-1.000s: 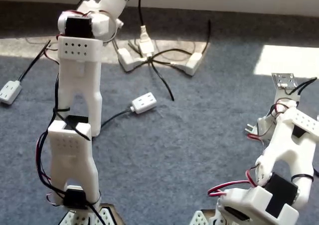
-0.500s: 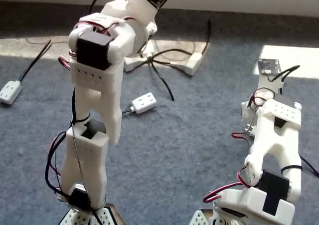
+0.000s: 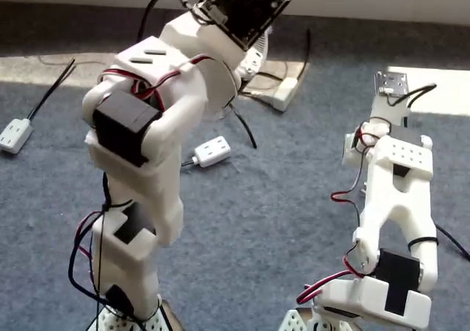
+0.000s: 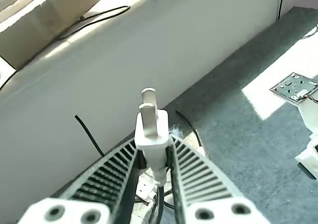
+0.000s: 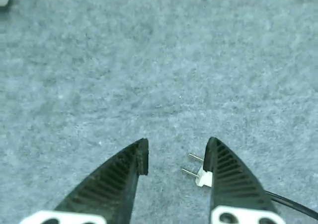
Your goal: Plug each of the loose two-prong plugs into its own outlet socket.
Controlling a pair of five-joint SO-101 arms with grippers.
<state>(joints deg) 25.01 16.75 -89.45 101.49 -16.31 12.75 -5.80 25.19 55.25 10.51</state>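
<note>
We saw the left claw (image 4: 154,145) clamped on a white two-prong plug (image 4: 151,127), the right claw (image 5: 177,144) spread open over grey carpet (image 5: 149,60) beside a loose plug (image 5: 201,175), and, farther off, an outlet socket (image 3: 211,151) near the high view's centre.

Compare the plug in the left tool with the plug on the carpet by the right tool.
The held plug is clamped in the shut left tool; the loose plug lies free on the carpet by the open right tool. The held plug's prongs stick out past the tool; the loose plug's lie flat. Both are white two-prong plugs.
</note>
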